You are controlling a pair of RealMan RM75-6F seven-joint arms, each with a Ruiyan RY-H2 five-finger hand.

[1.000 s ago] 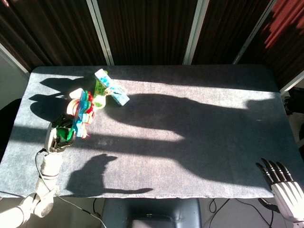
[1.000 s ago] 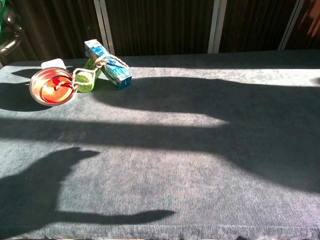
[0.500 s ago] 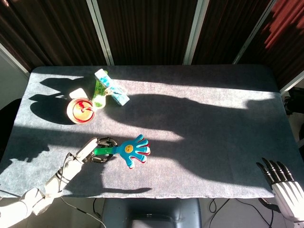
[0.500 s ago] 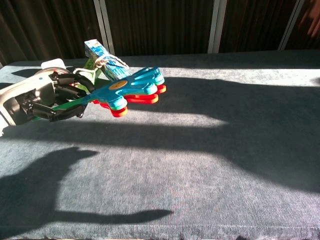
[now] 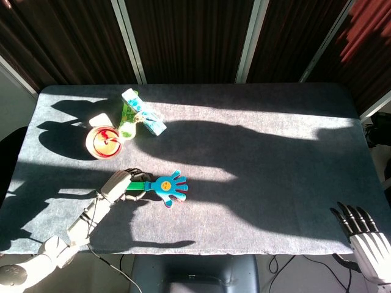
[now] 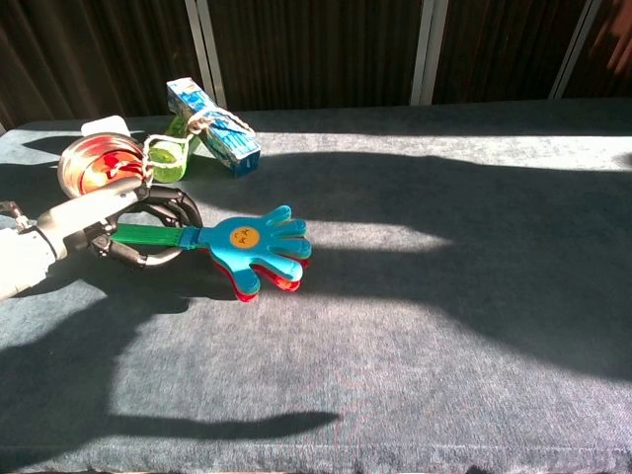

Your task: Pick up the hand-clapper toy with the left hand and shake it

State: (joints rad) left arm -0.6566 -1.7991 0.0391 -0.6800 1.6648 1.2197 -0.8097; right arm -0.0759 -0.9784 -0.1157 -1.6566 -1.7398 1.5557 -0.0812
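Observation:
The hand-clapper toy (image 5: 168,187) (image 6: 255,248) has blue and red hand-shaped paddles on a green handle. My left hand (image 5: 122,185) (image 6: 109,229) grips the green handle, with the paddles pointing right, low over the grey table (image 5: 256,159). In the chest view the toy lies close to the cloth at left of centre. My right hand (image 5: 360,232) hovers over the table's front right corner with fingers spread, holding nothing; the chest view does not show it.
At the back left stand a blue and white carton (image 5: 144,113) (image 6: 213,125), a green item (image 5: 127,125) (image 6: 169,158) with a cord, and a round red-lined bowl (image 5: 102,141) (image 6: 97,166). Strong sunlight and long shadows cross the cloth.
My left hand swung the clapper from up at the left, out over the table, then down; the toy now sits lower and nearer the cloth. The right hand stayed put.

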